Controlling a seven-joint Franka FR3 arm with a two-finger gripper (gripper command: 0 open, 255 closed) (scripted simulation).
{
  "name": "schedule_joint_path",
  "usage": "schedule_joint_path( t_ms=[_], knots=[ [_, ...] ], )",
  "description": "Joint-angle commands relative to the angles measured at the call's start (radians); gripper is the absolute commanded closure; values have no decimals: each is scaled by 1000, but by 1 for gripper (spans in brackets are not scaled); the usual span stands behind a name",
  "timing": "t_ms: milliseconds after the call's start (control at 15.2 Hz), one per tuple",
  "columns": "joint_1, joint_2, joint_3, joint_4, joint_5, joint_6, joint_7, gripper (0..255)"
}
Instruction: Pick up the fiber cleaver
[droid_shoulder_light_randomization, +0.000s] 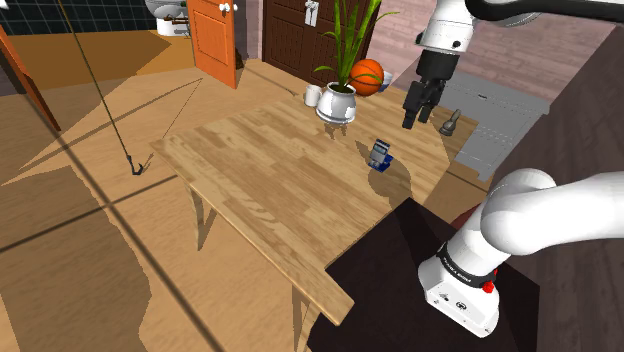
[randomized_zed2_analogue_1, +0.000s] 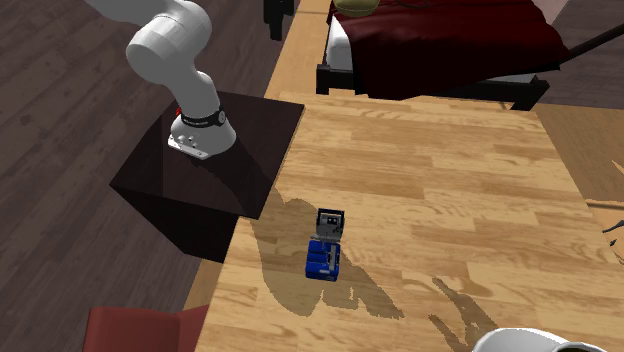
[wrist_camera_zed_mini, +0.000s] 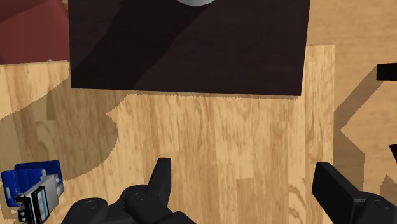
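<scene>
The Franka arm (droid_shoulder_light_randomization: 540, 215) is built of glossy white, rounded links parted by dark joint rings, with a small red mark (droid_shoulder_light_randomization: 488, 287) above its white base flange (droid_shoulder_light_randomization: 458, 300), which is dotted with small dark holes. Its gripper (droid_shoulder_light_randomization: 418, 120) is all black, ending in two blocky fingers (wrist_camera_zed_mini: 334, 188) squared off at the tips.

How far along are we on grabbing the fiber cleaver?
Done: nothing yet; the blue fiber cleaver lies on the wooden table, untouched. In hand: the gripper hangs open above the table, off to the cleaver's side. Left: centre over it, descend, close, lift.
</scene>
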Motion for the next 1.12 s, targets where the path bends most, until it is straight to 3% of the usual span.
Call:
schedule_joint_path(
  t_ms=[0,528,1056],
  knots=[
    [0,0,0,0,0,0,0,0],
    [-48,136,-90,-84,-120,247,-125,0],
    [-89,356,-184,-82,-208,506,-233,0]
  ],
)
